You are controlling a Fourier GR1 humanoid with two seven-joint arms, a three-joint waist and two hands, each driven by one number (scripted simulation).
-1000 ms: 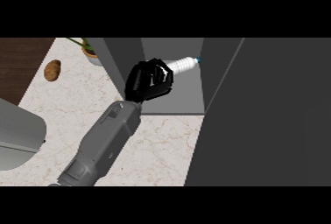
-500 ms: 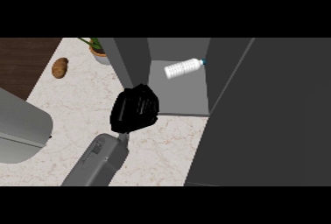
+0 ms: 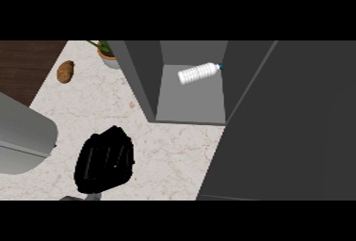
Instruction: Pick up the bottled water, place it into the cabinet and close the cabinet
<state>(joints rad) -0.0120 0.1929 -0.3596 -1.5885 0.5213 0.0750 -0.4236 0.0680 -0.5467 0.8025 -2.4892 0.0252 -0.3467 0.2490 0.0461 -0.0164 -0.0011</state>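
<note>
We see the bottle (image 3: 198, 73) lying on its side inside the open cabinet (image 3: 191, 101), cap toward the right wall. One hand (image 3: 104, 160) hangs over the table (image 3: 170, 150), well apart from it, fingers relaxed and released, holding nothing. A potato (image 3: 65, 71) and potted plant (image 3: 108, 54) sit nearby.

A pale, marbled stone surface (image 3: 173, 150) with faint brown veining fills the middle of the view. Along its upper left edge runs a strip of dark brown wood (image 3: 24, 66). A brown, oval potato-like thing (image 3: 65, 71) lies near that edge, and a potted plant (image 3: 108, 52) in a tan pot stands just beyond it. A rounded grey appliance (image 3: 21, 136) juts in from the left.
</note>
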